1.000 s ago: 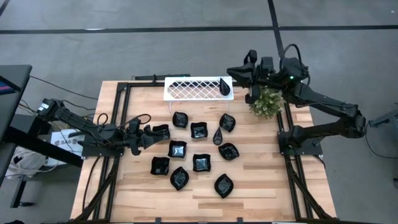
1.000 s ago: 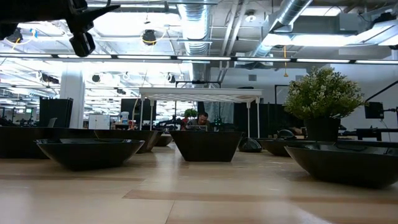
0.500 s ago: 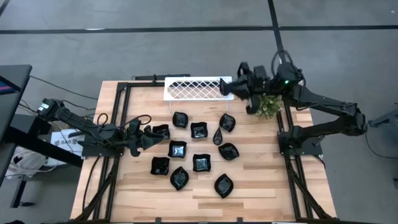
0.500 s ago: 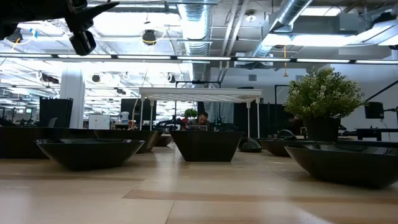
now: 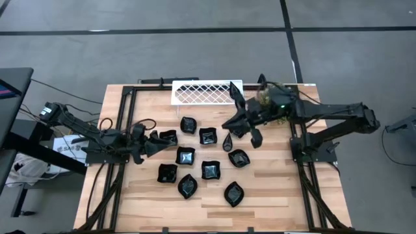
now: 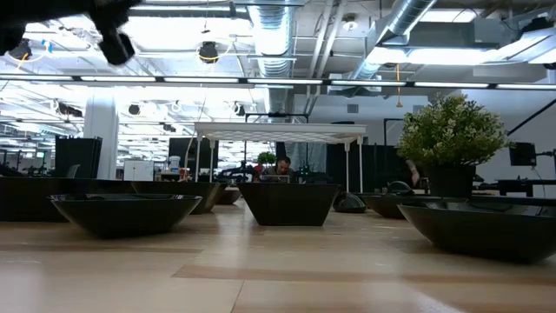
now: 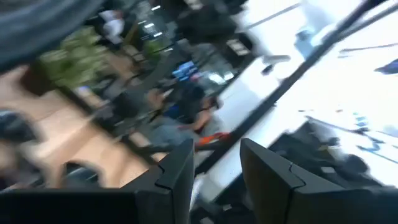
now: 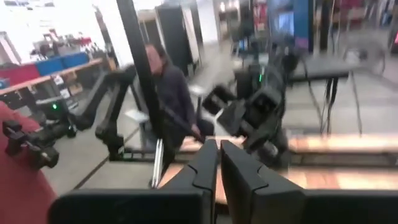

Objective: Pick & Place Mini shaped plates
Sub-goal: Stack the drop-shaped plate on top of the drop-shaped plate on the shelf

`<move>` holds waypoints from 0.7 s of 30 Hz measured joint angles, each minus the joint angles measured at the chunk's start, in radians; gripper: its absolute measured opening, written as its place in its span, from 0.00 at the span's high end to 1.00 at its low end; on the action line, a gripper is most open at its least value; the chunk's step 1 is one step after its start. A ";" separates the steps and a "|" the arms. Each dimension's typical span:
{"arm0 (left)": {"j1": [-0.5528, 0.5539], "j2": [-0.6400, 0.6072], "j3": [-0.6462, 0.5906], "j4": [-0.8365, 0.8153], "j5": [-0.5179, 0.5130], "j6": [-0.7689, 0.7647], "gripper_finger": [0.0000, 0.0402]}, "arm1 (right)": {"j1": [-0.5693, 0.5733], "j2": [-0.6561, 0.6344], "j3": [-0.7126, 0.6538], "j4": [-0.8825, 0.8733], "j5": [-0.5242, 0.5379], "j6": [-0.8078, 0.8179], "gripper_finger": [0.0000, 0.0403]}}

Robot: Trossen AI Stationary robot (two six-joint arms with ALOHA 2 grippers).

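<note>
**Plates spread mid-surface, both hands over the wood**

From my low camera, the pale wood surface (image 6: 261,269) runs away from me with glossy black mini shaped plates (image 6: 124,213) standing on it in a row, a square one (image 6: 288,203) in the middle. Past them I see the white lattice tray (image 6: 280,131) raised on thin legs, a potted plant (image 6: 452,139) beside it, then an open hall with ceiling ducts, strip lights and desks where a person (image 6: 281,168) sits far off.

From above, I count eleven plates (image 5: 208,170) clustered at the centre of the surface (image 5: 273,195), set apart from one another, in square, leaf and teardrop shapes. The tray (image 5: 201,93) sits at the far edge.

My left hand (image 5: 149,143) is raised at the left edge of the cluster, just beside the nearest square plate (image 5: 168,137); its wrist camera shows the fingers (image 7: 267,171) parted with nothing between them. My right hand (image 5: 237,120) reaches in over the plates near the tray; its fingers (image 8: 205,165) look pressed nearly together, and I see nothing held between them. That camera also shows a person (image 8: 171,93) standing by a post in the room.

On the floor left of the surface lies a white sheet (image 5: 65,147) with dark letters; I cannot read them.
</note>
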 joint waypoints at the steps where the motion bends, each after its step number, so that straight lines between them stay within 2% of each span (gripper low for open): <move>1: -0.011 0.000 0.000 0.038 0.003 0.014 0.67 | -0.008 -0.008 0.001 0.025 0.001 -0.008 0.97; 4: -0.052 -0.002 0.000 0.155 0.020 0.089 0.67 | -0.049 -0.045 0.001 0.057 0.004 -0.024 0.98; 8: -0.097 -0.003 0.000 0.222 0.094 0.173 0.67 | -0.113 -0.083 0.001 0.061 0.005 -0.026 0.98; 12: -0.136 -0.003 0.000 0.229 0.146 0.197 0.67 | -0.160 -0.088 0.001 0.079 0.019 -0.025 0.98; 21: -0.165 -0.007 -0.016 0.211 0.148 0.193 0.67 | -0.217 -0.025 0.001 0.111 0.040 0.029 0.97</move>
